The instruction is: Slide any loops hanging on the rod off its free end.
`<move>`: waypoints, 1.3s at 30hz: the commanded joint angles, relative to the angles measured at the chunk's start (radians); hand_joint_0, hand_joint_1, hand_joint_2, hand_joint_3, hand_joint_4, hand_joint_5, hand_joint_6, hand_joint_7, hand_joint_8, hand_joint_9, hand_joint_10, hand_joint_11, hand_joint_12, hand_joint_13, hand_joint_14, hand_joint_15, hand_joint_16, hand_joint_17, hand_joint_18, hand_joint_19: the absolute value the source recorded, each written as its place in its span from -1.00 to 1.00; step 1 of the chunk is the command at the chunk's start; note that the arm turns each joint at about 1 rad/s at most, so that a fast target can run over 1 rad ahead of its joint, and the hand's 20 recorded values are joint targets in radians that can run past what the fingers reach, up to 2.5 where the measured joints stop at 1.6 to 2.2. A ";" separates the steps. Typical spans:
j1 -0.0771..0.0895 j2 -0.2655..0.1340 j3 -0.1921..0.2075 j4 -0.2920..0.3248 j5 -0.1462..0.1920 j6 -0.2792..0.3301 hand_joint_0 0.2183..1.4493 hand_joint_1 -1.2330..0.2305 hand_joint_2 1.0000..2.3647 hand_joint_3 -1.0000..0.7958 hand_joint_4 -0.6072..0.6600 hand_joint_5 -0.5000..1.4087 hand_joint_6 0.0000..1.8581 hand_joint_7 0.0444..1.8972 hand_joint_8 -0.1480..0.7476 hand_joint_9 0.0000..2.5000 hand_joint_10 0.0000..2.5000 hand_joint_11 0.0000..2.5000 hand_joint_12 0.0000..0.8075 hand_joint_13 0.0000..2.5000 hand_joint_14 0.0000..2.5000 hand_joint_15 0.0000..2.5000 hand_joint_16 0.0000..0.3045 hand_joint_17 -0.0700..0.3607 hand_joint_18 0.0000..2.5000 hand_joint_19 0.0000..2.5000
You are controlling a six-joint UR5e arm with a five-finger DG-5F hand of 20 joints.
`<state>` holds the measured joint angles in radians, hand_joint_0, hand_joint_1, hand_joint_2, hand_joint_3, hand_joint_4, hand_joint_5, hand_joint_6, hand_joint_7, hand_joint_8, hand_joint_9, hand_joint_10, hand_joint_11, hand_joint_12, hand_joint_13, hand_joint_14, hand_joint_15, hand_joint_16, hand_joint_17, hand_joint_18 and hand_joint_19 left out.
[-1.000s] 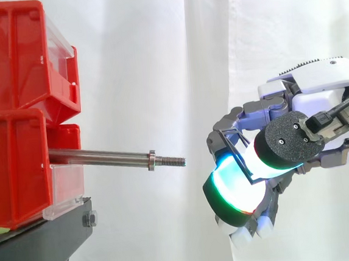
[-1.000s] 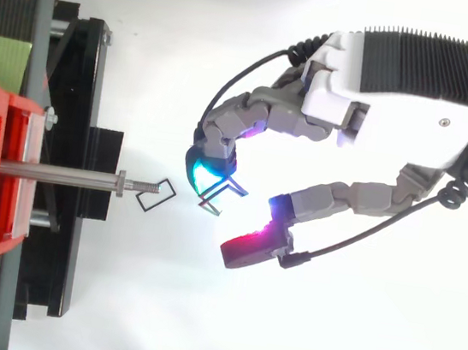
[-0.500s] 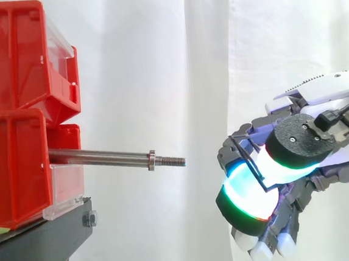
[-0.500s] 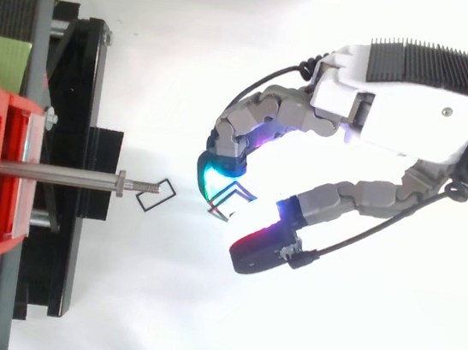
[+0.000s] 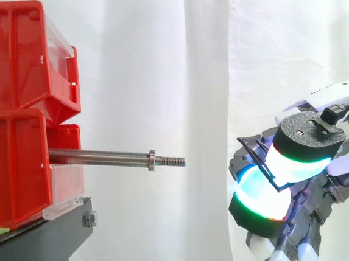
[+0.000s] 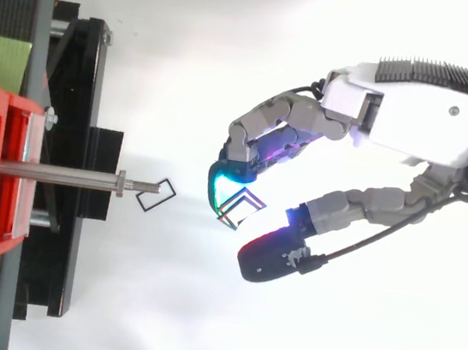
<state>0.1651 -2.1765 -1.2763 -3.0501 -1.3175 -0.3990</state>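
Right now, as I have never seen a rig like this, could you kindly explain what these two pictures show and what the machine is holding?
The machine is a robot arm ending in a hand with fingers and a thumb. The glowing pads are its own fingertips. One picture is taken level from the side, where the arm comes in from the right. The other looks straight down on the same scene.

Stacked red plastic bins sit on a black stand before a white curtain. A steel rod with a threaded tip sticks out from them, and from the side nothing hangs on it.

The hand, well clear of the rod's free end, pinches a thin black square wire loop between its pads. From above, a second black wire loop shows just past the rod's tip. It seems to lie below the rod rather than hang on it.
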 commanded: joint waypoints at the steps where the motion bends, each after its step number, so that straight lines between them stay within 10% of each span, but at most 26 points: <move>1: 0.002 0.003 0.000 -0.018 0.003 0.032 -0.30 -0.31 -1.00 -0.42 0.04 -0.70 -0.05 -0.01 -0.14 -0.36 -0.99 -0.79 -0.37 -0.31 -1.00 -0.87 -0.75 -0.28 -0.33 -0.66; 23: 0.019 0.020 0.002 -0.070 0.020 0.094 -0.39 0.01 -0.99 -0.37 0.08 -0.66 -0.09 0.08 -0.09 -0.33 -0.99 -0.79 -0.35 -0.32 -0.99 -0.86 -0.75 -0.27 -0.35 -0.63; 39: 0.017 0.020 0.043 -0.145 0.020 0.101 -0.41 -0.25 -1.00 -0.44 0.13 -0.69 -0.06 -0.01 -0.11 -0.34 -0.99 -0.78 -0.35 -0.31 -0.99 -0.86 -0.75 -0.27 -0.34 -0.65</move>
<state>0.1827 -2.1568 -1.2358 -3.1907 -1.2993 -0.3004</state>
